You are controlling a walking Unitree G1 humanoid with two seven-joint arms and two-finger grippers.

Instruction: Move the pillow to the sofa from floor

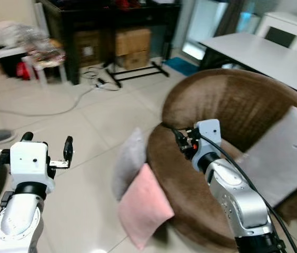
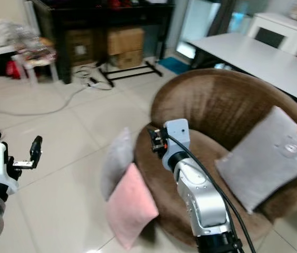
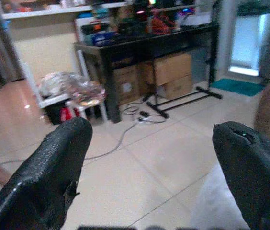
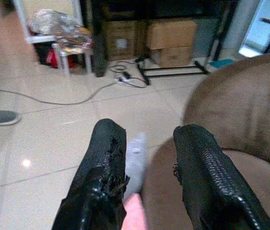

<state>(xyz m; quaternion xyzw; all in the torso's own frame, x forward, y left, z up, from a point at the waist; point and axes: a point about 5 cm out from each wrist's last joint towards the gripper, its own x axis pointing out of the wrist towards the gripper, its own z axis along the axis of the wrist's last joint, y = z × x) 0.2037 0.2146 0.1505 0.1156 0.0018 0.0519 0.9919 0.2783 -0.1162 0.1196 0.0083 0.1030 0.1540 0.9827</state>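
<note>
The round brown sofa (image 1: 227,105) holds 1 grey pillow (image 1: 288,158), 2 pillows, pink (image 1: 143,208) and grey (image 1: 129,161), lean against it on the floor (image 1: 85,132), and both the left hand (image 1: 47,150) and right hand (image 4: 147,177) are open and empty.

Pale glossy floor tiles (image 1: 85,126) spread through the room. Far back, cardboard boxes (image 1: 132,47) sit under a dark table (image 1: 111,13); a white tabletop (image 1: 264,55) stands far right. A cable (image 1: 48,110) trails across the floor.

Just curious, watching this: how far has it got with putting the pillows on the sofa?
One grey pillow already lies on the brown sofa. Nothing is in hand: both tools, left and right, are open. The pink pillow and a grey one lean against the sofa from the floor.
</note>
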